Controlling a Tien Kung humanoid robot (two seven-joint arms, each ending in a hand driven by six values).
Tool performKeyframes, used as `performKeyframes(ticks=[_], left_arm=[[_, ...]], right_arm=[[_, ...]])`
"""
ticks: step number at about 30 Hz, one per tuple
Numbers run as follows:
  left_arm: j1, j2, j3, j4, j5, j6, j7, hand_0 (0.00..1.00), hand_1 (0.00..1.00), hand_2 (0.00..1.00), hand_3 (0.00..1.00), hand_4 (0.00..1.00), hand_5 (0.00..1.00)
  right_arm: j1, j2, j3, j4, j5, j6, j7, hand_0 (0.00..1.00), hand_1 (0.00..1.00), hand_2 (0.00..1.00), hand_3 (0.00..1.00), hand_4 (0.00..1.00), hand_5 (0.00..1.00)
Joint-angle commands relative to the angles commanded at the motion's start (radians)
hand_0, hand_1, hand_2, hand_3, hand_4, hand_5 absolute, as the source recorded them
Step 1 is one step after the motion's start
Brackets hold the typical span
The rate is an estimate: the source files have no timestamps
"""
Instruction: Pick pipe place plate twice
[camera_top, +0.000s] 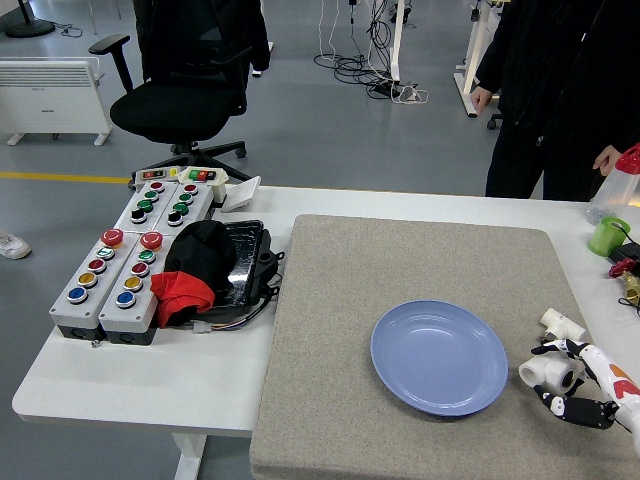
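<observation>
Round blue plate (440, 357) lying empty on a grey felt mat (420, 300) that covers the right part of the white desk (120, 380). Just right of the plate, on the mat, a short white plastic pipe fitting (549, 372), open end facing the plate. Second white pipe fitting (562, 325), T-shaped, a little farther back near the mat's right edge, apart from the first. Right hand (575, 385), black-fingered with a white and red shell, reaching in from the lower right corner, fingers (580, 410) curled around the nearer fitting from its right side, gripping it, fitting just starting to lift off the mat. Left hand out of view. On the desk's left side, grey button boxes (115, 270) with coloured push buttons, beside them a black tray (245, 262) with black and red cloth (190, 275) heaped on it. Green cup (608, 236) at the far right edge. Person in dark clothing (560, 90) standing behind the desk at top right, hands hanging at the sides, touching nothing.
</observation>
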Motion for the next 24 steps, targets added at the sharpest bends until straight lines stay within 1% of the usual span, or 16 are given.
performKeyframes(ticks=[3,6,8,10,12,13,14,17,19,20,22,24], left_arm=[[0.0,0.0,0.0,0.0,0.0,0.0,0.0,0.65,0.629,0.632,0.55,0.385,0.998],[0.0,0.0,0.0,0.0,0.0,0.0,0.001,0.65,0.629,0.632,0.55,0.385,0.998],[0.002,0.001,-0.002,-0.001,0.002,-0.001,0.002,0.65,0.627,0.632,0.55,0.385,0.998],[0.003,0.001,-0.002,-0.002,0.001,0.0,0.004,0.65,0.627,0.632,0.55,0.385,0.998],[0.006,0.001,-0.005,-0.003,0.004,-0.001,0.007,0.65,0.627,0.632,0.55,0.385,0.998],[0.006,0.001,-0.005,-0.004,0.005,-0.001,0.008,0.65,0.627,0.632,0.55,0.385,0.998],[0.007,0.001,-0.005,-0.005,0.005,-0.001,0.009,0.65,0.628,0.632,0.55,0.386,0.998],[0.01,0.001,-0.002,-0.007,-0.002,0.0,0.013,0.65,0.628,0.632,0.55,0.386,0.998],[0.011,0.001,0.0,-0.008,-0.005,0.0,0.014,0.65,0.628,0.632,0.55,0.386,0.998],[0.011,0.001,0.002,-0.008,-0.006,0.0,0.015,0.65,0.629,0.633,0.55,0.386,0.998],[0.013,0.002,0.005,-0.009,-0.011,0.0,0.016,0.65,0.629,0.633,0.55,0.386,0.998],[0.014,0.002,0.006,-0.009,-0.013,0.0,0.016,0.65,0.629,0.633,0.55,0.386,0.998]], right_arm=[[0.024,-0.002,-0.029,0.03,0.01,-0.015,0.008,0.191,0.389,0.529,0.603,0.528,0.002],[0.035,-0.002,-0.043,0.039,0.013,-0.021,0.01,0.191,0.389,0.529,0.603,0.528,0.002],[0.087,0.003,-0.101,0.044,0.031,-0.032,0.014,0.192,0.387,0.529,0.598,0.519,0.002],[0.134,0.014,-0.159,0.028,0.047,-0.039,0.011,0.192,0.387,0.529,0.598,0.519,0.002],[0.195,0.042,-0.233,-0.011,0.068,-0.053,0.005,0.192,0.387,0.529,0.598,0.519,0.002],[0.215,0.049,-0.263,-0.02,0.072,-0.055,0.003,0.192,0.387,0.529,0.598,0.519,0.002],[0.232,0.057,-0.291,-0.031,0.074,-0.058,-0.001,0.227,0.407,0.544,0.617,0.526,0.002],[0.302,0.09,-0.396,-0.079,0.073,-0.059,-0.027,0.227,0.407,0.544,0.617,0.526,0.002],[0.331,0.1,-0.442,-0.102,0.065,-0.059,-0.041,0.227,0.407,0.544,0.617,0.526,0.002],[0.342,0.104,-0.459,-0.111,0.06,-0.057,-0.048,0.591,0.671,0.752,0.773,0.614,0.045],[0.369,0.112,-0.489,-0.137,0.035,-0.045,-0.083,0.591,0.671,0.752,0.773,0.614,0.045],[0.38,0.115,-0.499,-0.148,0.025,-0.03,-0.112,0.591,0.671,0.752,0.773,0.614,0.045]])
